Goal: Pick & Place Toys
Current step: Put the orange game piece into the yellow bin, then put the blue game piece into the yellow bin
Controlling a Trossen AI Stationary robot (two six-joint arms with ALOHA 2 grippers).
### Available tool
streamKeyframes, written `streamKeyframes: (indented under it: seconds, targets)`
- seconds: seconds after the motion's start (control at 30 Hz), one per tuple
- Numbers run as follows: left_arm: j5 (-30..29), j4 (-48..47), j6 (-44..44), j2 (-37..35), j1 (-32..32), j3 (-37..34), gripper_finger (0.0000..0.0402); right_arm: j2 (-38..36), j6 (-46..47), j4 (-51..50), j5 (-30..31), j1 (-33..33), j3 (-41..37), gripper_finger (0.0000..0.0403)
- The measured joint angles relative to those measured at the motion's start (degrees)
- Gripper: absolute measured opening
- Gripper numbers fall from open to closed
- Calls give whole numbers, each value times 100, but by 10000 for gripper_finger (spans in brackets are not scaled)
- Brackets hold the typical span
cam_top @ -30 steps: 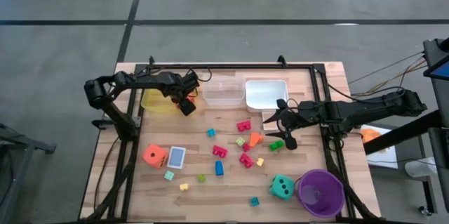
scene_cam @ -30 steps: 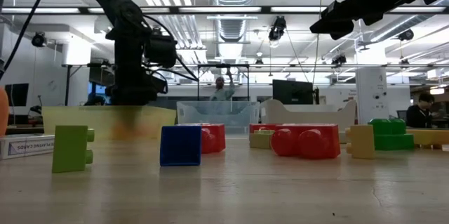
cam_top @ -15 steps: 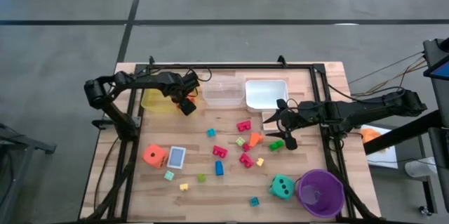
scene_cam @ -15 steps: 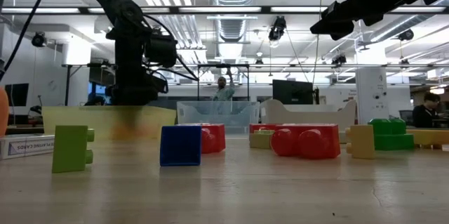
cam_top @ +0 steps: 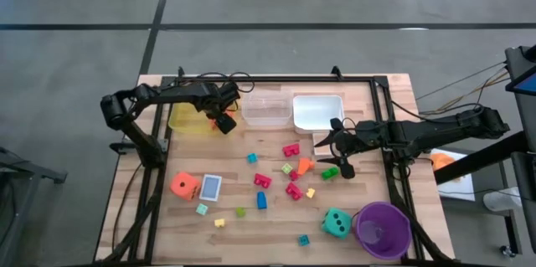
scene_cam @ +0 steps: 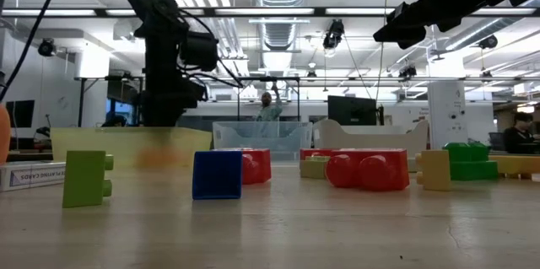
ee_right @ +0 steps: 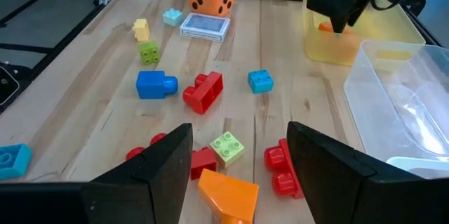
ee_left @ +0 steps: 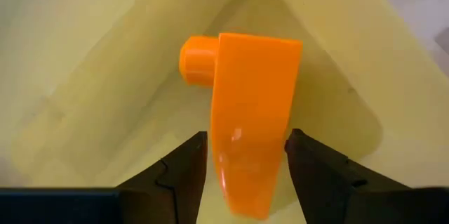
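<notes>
The table (cam_top: 167,217) is pale wood with visible grain and a black frame. At its twelve o'clock edge stand three trays: a translucent yellow tray (cam_top: 186,120), a clear tray (cam_top: 266,110) and a white tray (cam_top: 317,111). An orange block (ee_left: 251,119) shows against the yellow tray's floor, between dark fingers (ee_left: 179,178). Toward eight o'clock lie an orange die (cam_top: 184,187) with black dots and a blue-backed, white-bordered card deck (cam_top: 210,187). Near the centre are red, pink, lime-green and orange blocks, plus a blue block (cam_top: 261,201). At five o'clock sit a teal die (cam_top: 337,223) with dark dots and a purple cup (cam_top: 383,229). Both arms are black.
</notes>
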Motion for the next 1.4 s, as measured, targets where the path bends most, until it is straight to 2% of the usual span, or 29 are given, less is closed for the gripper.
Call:
streamKeyframes:
  seconds: [0.33, 0.53, 0.67, 0.97, 1.13, 1.4]
  targets:
    - [5, -1390, 124, -2, -24, 725, 194, 0, 2, 1, 15, -1, 0, 230]
    - [606, -1527, 377, -276, -258, 780, 194, 0, 0, -3, 15, 2, 0, 230]
    - [608, -1627, -132, -638, -447, 776, 194, 0, 0, -2, 17, 2, -4, 230]
    - [609, -2056, -1878, -1233, -1072, 771, 194, 0, 9, 3, 20, 1, -10, 230]
    - [608, -1888, -1965, -1325, -1816, 769, 194, 0, 22, 3, 21, 1, -9, 230]
    - [539, -673, -2013, -1314, -2747, 767, 194, 0, 22, 3, 22, 0, -10, 230]
